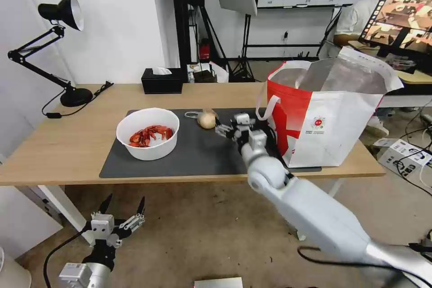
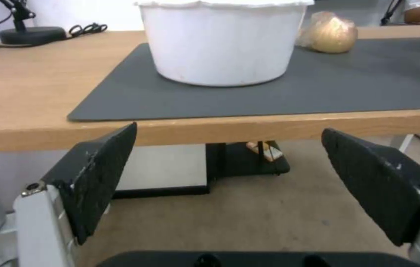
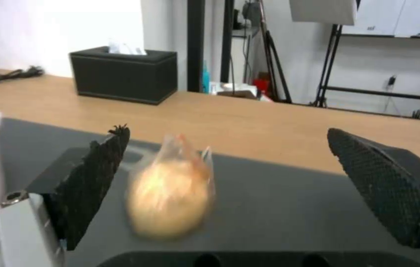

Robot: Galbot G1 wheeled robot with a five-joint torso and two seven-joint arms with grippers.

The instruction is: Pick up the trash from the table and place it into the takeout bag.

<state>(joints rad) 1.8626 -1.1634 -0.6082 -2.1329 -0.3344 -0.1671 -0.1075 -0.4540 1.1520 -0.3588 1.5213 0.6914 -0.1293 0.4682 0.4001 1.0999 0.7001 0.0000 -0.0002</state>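
On the counter [image 1: 67,144], the takeout bag [image 1: 324,117] stands at three o'clock, the white bowl [image 1: 147,132] at nine, the bagged beige ball [image 1: 207,119] between. Right pincer [image 1: 225,128], released, sits just beside the ball; it looks light, firm, slippery in film, best gripped across its middle. Left pincer [image 1: 122,209] hangs open below.

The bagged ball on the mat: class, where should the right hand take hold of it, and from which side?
Probably across the round body of the ball, coming low from the bag side, where the open right hand already faces it. The body is firm-looking and lies between the fingers; the loose plastic tail would likely slip.
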